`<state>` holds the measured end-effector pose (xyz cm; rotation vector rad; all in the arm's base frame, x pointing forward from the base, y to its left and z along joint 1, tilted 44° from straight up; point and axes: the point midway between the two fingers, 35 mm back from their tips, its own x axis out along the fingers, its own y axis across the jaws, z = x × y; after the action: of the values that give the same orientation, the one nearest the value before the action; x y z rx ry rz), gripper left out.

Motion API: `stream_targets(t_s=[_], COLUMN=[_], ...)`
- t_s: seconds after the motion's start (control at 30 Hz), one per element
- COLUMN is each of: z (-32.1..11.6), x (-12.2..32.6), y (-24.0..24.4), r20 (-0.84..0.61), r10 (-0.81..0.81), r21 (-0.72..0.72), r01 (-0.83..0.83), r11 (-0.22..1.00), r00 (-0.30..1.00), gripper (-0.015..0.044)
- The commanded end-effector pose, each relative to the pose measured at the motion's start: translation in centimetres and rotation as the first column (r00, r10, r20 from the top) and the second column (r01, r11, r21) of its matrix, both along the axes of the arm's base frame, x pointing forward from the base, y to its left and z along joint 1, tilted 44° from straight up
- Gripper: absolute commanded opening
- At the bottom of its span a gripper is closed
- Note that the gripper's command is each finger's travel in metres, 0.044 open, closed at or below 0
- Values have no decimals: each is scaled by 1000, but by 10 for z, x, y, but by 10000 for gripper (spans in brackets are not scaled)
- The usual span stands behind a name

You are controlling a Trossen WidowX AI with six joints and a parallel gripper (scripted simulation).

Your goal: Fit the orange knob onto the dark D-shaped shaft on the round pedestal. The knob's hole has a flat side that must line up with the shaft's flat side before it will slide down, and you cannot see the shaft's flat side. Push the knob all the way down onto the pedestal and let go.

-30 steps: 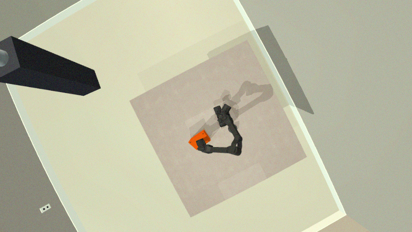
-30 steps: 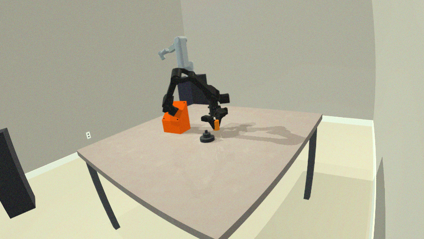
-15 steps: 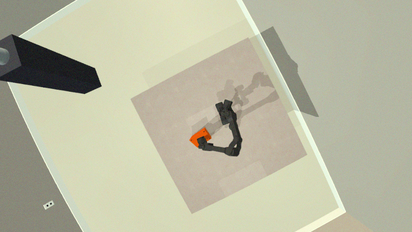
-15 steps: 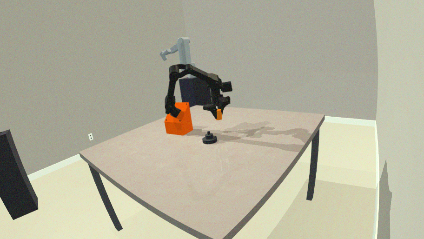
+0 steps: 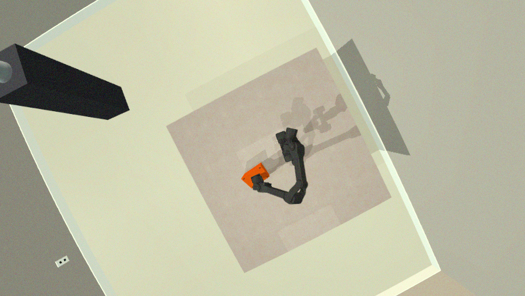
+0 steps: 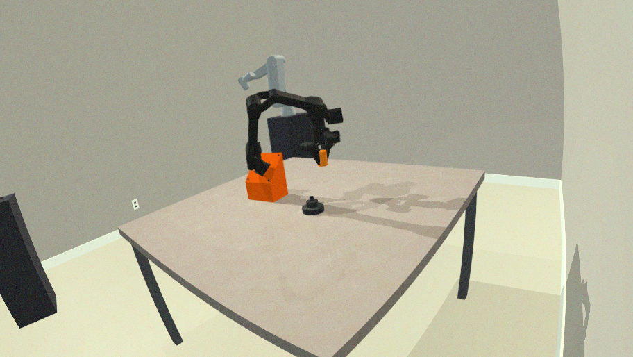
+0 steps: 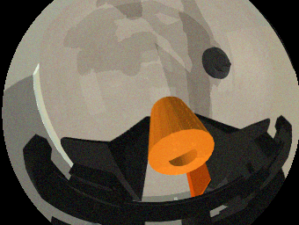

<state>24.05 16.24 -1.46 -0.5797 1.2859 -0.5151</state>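
Note:
The orange knob (image 6: 323, 158) (image 7: 180, 151) is a tapered cylinder, about upright, held well above the table. Its end facing the wrist camera shows a hole with one straight side. My gripper (image 6: 323, 153) (image 7: 171, 119) is shut on the knob, with a black finger on either side. The round pedestal (image 6: 312, 210) (image 7: 213, 61) is dark and stepped and stands on the table; its thin shaft (image 6: 311, 198) points up. In the exterior view the knob is above and slightly right of the pedestal. The shaft's flat side cannot be made out. The top view shows neither knob nor pedestal; the arm covers that area.
The arm's orange base block (image 5: 262, 169) (image 6: 270, 188) stands on the table (image 5: 227, 220) (image 6: 248, 266), left of the pedestal in the exterior view. A pale second arm (image 6: 275, 75) on a dark stand (image 6: 283, 137) is behind the table. Arm shadows cross the tabletop.

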Motion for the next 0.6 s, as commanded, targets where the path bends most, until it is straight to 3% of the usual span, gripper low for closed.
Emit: stream_targets(t_s=[0.0, 0.57], z=[6, 27], x=[7, 38], y=[-5, -41], r20=[3, -1], r10=[5, 10], r21=[8, 21], r01=[-5, -9], r11=[1000, 1000], r00=[1000, 1000], gripper=[0, 0])
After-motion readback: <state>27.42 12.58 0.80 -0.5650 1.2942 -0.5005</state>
